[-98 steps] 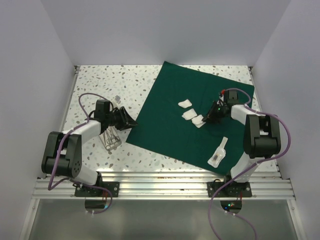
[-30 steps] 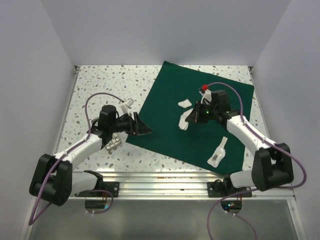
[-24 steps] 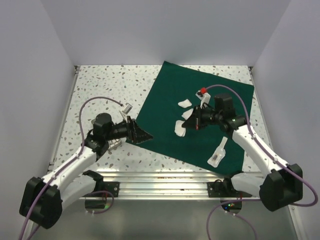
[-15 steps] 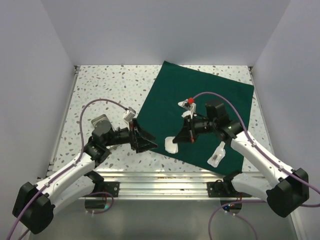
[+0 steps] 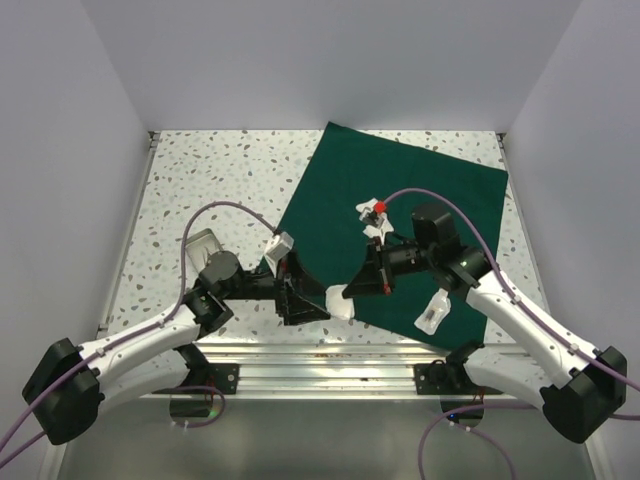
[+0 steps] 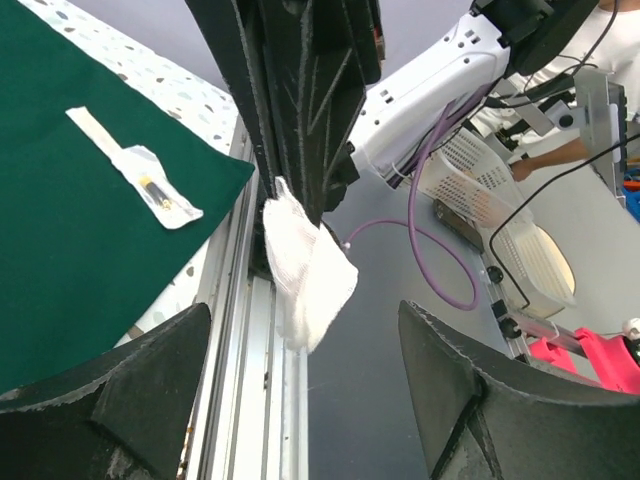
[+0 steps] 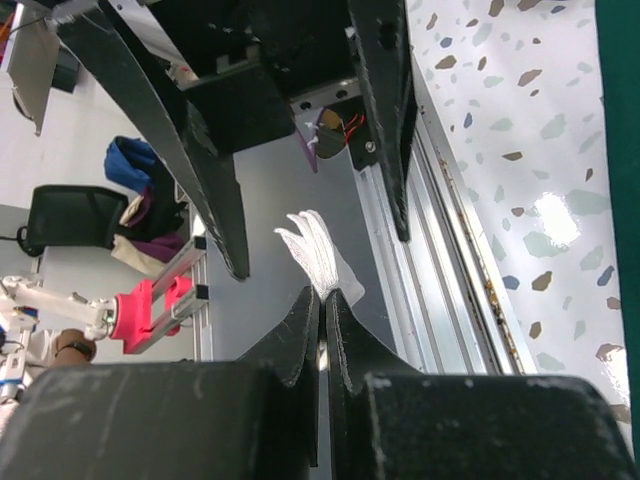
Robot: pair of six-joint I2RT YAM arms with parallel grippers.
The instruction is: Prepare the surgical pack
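right fingers [image 7: 298, 335] are pinching one white gauze pad [image 5: 340, 301] tight by its top edge, and the pad is hanging down loose in the air. it is hanging just off the near corner of the big green cloth [image 5: 400, 190], over the front rail [image 5: 380, 352]. a moment ago this pad was lying on the cloth with the others, so the right arm has been carrying it up and to the left.

left fingers [image 6: 130, 390] are standing wide apart, one on each side of the pad, and they are not touching it. they were closer together a second ago. they have been opening while the left arm has been reaching over from the left side of the counter [image 5: 200, 170].

i think the pad is being passed from one arm to the other, and the left fingers are getting ready to close on it.

the green cloth is lying flat and open on the right side of the counter. two more pads [image 5: 371, 207] and a white packet [image 5: 434, 310] are lying on it. nothing is being wrapped yet, so the pack is looking far from done.
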